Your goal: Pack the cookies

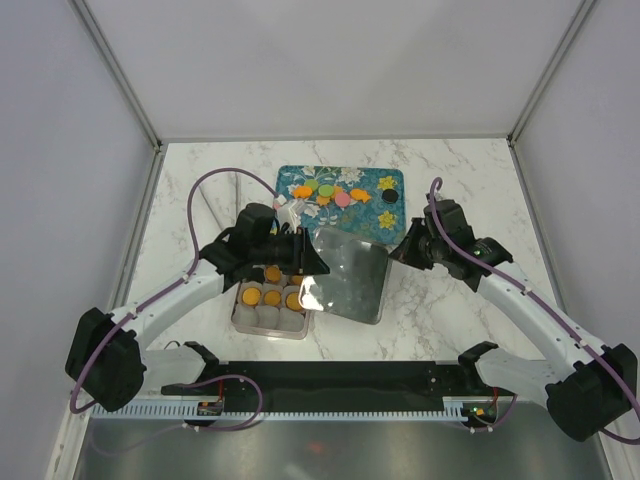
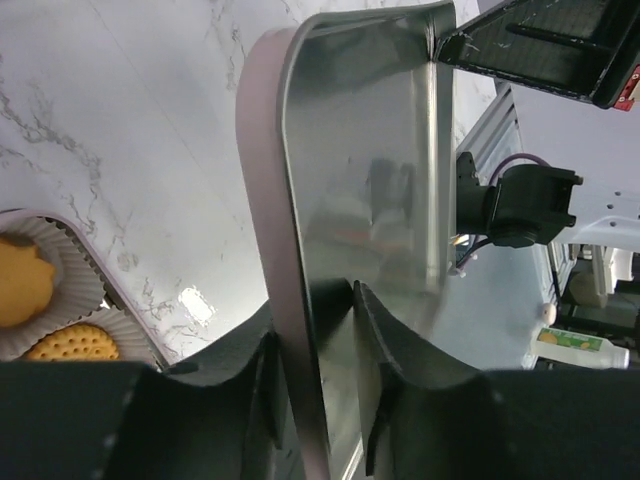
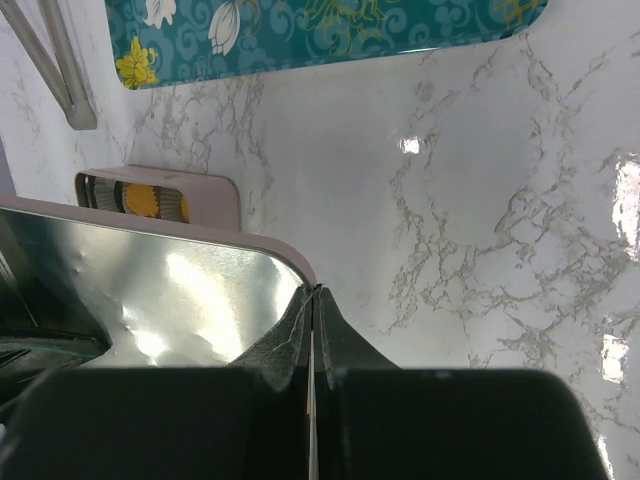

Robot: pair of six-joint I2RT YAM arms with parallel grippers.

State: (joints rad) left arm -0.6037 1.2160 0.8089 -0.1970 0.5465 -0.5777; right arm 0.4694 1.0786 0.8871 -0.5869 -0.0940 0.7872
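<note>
Cookies [image 1: 325, 192] first: where do they sit?

Two places. A bunch of orange, green and pink ones, plus a single black one [image 1: 388, 196], lie on the teal flowered tray [image 1: 385, 215] at upper centre of the overhead view. More orange ones [image 1: 270, 297] sit in white paper cups [image 1: 268, 318] inside the pale box [image 1: 236, 310], lower and to the left on the marble surface [image 1: 200, 200].

And the shiny lid [image 1: 350, 275]?

It is tilted, just right of the box, and its left edge overlaps the box's right side.

What is the left claw [image 1: 300, 255] doing?

It is closing on the lid's rim. Its wrist view shows one finger [image 2: 265, 345] on each side of the upright rim, not yet closed on it, with cookies in the lower left corner.

And the right claw [image 1: 405, 250]?

Its fingers [image 3: 330, 320] are pressed together, tips at the lid's right corner. I cannot tell whether a sliver of rim is pinched between them.
</note>
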